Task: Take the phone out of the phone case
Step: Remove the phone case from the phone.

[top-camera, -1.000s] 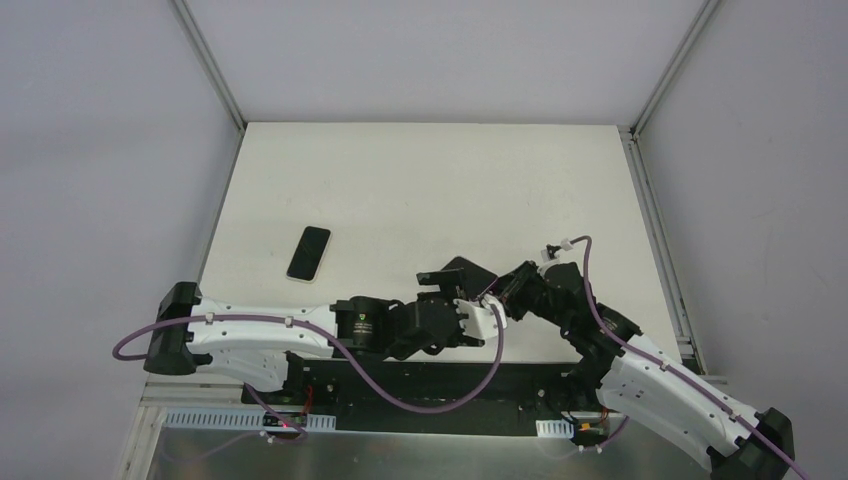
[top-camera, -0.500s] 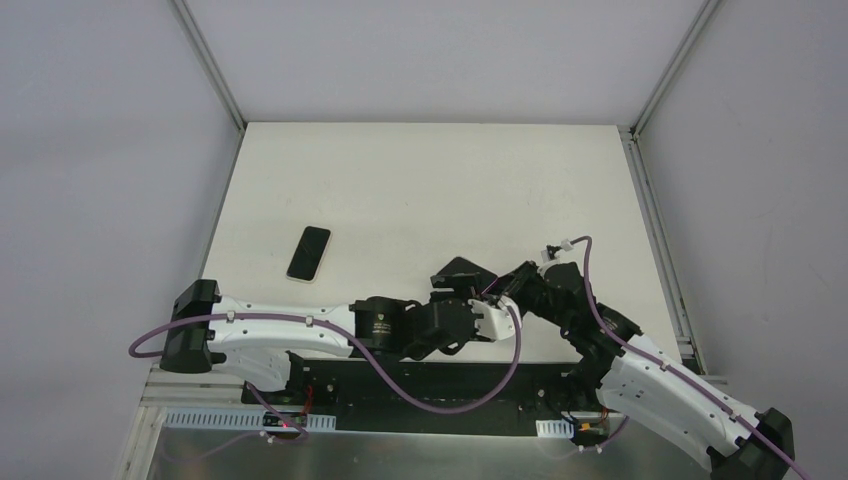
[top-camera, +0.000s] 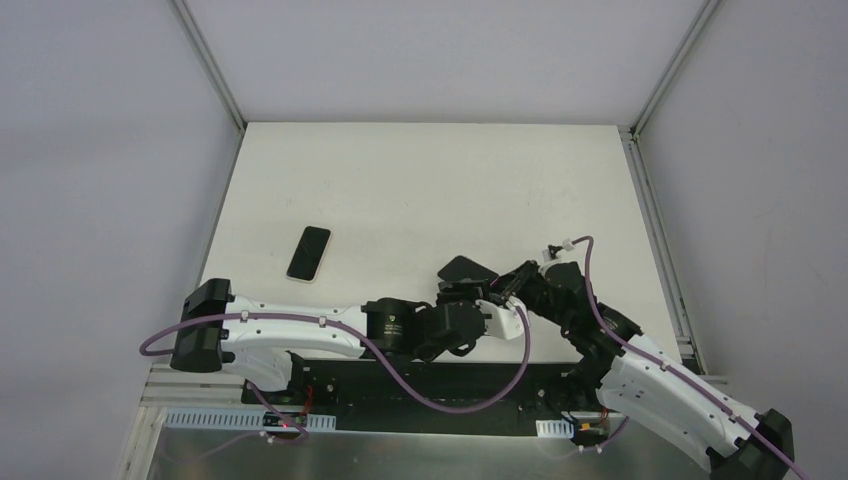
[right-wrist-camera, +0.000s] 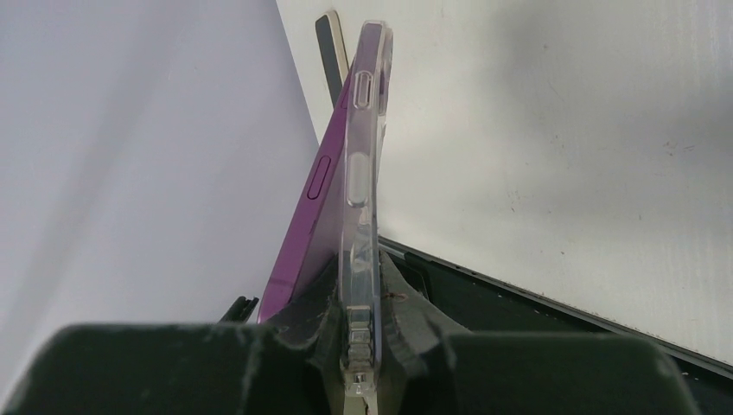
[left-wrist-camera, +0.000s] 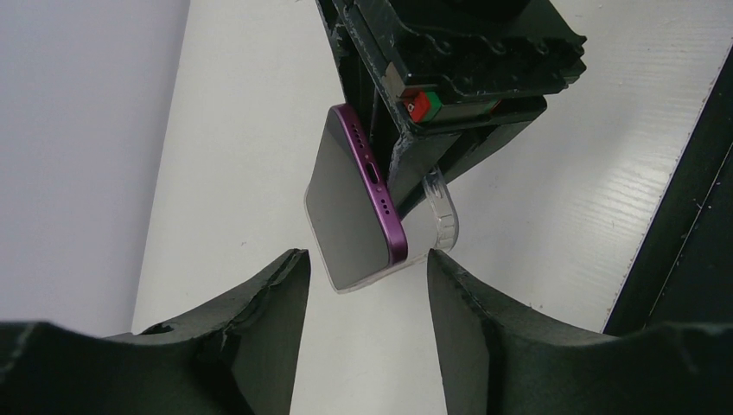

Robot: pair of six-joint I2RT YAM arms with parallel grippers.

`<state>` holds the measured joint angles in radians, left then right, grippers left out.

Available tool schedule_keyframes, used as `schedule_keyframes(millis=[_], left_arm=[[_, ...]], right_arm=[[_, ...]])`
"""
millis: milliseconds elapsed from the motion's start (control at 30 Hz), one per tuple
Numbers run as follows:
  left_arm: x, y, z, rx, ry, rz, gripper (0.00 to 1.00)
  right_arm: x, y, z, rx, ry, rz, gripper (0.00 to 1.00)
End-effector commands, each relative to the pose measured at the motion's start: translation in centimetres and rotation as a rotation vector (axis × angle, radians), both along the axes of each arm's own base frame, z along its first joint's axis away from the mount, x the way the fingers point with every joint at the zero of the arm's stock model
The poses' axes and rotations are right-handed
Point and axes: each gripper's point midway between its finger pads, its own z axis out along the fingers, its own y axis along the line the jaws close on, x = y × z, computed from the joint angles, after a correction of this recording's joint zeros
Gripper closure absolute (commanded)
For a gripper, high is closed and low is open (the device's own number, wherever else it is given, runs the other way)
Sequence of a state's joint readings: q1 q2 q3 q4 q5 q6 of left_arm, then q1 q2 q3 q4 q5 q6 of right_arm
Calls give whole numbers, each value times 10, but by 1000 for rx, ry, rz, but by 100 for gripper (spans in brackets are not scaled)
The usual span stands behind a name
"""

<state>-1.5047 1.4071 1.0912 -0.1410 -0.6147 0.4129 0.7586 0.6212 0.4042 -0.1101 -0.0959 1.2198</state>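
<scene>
My right gripper (right-wrist-camera: 363, 298) is shut on the side wall of the clear phone case (right-wrist-camera: 361, 173), holding it on edge above the table. The purple phone (right-wrist-camera: 318, 194) leans out of the case on one side, still seated at the far end. In the left wrist view the phone (left-wrist-camera: 350, 207) shows its dark screen and bottom port, with the clear case (left-wrist-camera: 442, 212) peeled away beside it. My left gripper (left-wrist-camera: 367, 264) is open, its fingertips (left-wrist-camera: 285, 277) on either side of the phone's lower corner without touching. From above, both grippers meet at the phone (top-camera: 462, 270).
A second phone (top-camera: 309, 253) lies flat on the white table (top-camera: 420, 190) to the left, apart from the arms. Metal rails border the table's sides. The black base strip runs along the near edge under both arms.
My left arm has slid right towards the held phone, and its jaws have narrowed. The right gripper and the case have stayed put.
</scene>
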Motion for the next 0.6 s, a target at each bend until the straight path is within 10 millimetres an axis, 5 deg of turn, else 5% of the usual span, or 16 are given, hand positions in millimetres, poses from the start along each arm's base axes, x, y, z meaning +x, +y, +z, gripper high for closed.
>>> schedule_keyframes(millis=[0, 567], left_arm=[[11, -7, 20, -48, -48, 65, 54], [21, -14, 12, -33, -69, 119, 72]], right_arm=[[2, 10, 49, 130, -89, 23, 100], [2, 10, 50, 136, -90, 24, 100]])
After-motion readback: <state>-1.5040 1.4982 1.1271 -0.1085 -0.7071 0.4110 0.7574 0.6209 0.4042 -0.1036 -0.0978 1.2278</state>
